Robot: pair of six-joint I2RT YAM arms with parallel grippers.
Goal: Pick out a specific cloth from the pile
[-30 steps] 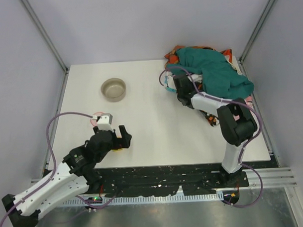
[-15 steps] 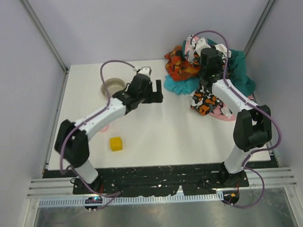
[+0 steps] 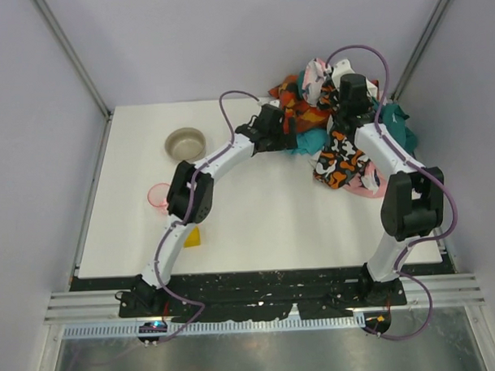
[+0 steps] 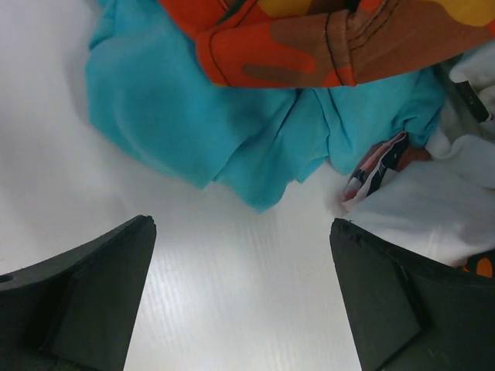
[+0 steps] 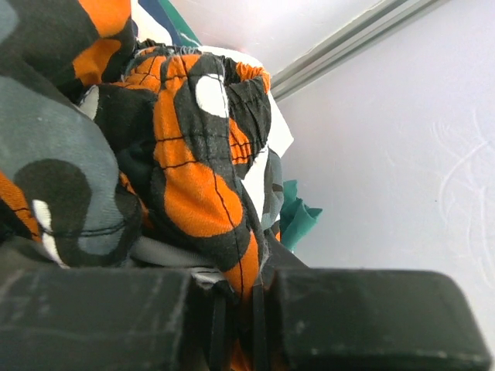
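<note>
The turquoise-blue cloth [image 3: 308, 142] lies at the near left edge of the pile [image 3: 297, 94], partly under an orange patterned piece [image 4: 309, 39]. In the left wrist view the cloth [image 4: 201, 116] lies just ahead of my left gripper [image 4: 244, 294], which is open and empty over bare table. My left gripper [image 3: 288, 142] sits at the cloth's left edge. My right gripper [image 3: 345, 115] is shut on the black cloth with orange and white blotches [image 3: 337, 154] and holds it raised. The right wrist view shows that cloth [image 5: 186, 178] pinched in my right gripper [image 5: 240, 309].
A dark teal cloth [image 3: 397, 119] lies at the pile's right side, near the side wall. A white piece [image 4: 433, 201] lies right of the turquoise cloth. A small bowl [image 3: 185, 144], a pink round object [image 3: 158, 195] and a yellow block [image 3: 191, 236] are on the left half of the table [image 3: 256, 210].
My left arm has stretched from the table's near left across to the pile's edge. My right gripper has lifted the blotched cloth, and more of the turquoise cloth has come into view.
</note>
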